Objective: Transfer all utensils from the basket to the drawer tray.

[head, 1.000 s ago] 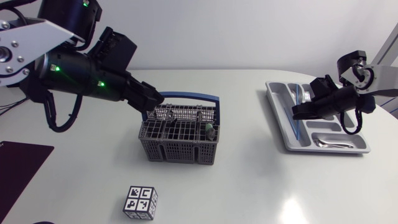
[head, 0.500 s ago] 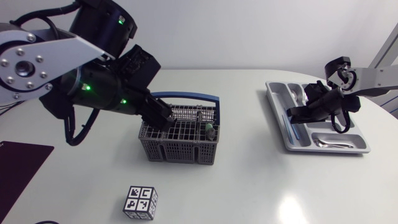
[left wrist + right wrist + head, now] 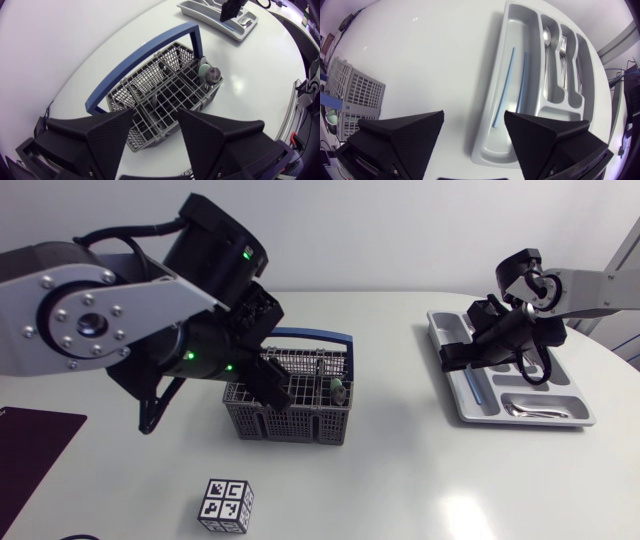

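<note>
Two broad, matte-black wedge fingers of our left tool [image 3: 156, 122] stood apart, gripping nothing, above the grey wire-mesh basket [image 3: 172, 92] with its blue hoop handle [image 3: 145, 57]. A rounded green-grey piece [image 3: 209, 74] sat in one corner cell. Our right tool [image 3: 474, 120] was likewise spread and bare over the white bench [image 3: 420, 60], just beside the smooth grey moulded tray [image 3: 490, 150]. It held two thin blue sticks [image 3: 505, 85], a spoon [image 3: 547, 35] and a fork [image 3: 564, 47].
</note>
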`<action>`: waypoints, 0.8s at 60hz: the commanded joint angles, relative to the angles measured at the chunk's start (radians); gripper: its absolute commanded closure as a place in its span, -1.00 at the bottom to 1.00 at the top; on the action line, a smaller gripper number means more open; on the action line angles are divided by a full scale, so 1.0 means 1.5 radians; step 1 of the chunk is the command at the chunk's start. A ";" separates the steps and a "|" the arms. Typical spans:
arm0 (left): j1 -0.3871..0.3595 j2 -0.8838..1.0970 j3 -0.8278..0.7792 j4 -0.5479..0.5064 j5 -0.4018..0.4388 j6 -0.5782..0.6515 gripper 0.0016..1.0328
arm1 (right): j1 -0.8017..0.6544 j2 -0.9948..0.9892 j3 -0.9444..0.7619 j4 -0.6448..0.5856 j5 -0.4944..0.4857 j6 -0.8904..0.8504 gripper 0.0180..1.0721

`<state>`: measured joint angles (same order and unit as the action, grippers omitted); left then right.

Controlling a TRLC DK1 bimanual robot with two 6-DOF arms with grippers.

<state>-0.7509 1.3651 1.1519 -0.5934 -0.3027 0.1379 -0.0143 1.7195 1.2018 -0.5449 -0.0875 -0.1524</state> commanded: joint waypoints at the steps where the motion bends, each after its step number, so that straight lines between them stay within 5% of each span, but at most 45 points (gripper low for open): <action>1: -0.011 0.023 -0.032 0.012 -0.017 -0.008 -0.21 | 0.021 -0.028 -0.025 -0.015 0.007 0.025 -0.71; 48: 0.000 0.091 -0.132 0.252 -0.064 0.068 -0.08 | 0.152 -0.133 -0.070 -0.005 0.004 0.054 -0.71</action>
<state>-0.7666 1.4742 0.9756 -0.2420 -0.3840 0.2111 0.2005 1.5444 1.1271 -0.5644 -0.0814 -0.0963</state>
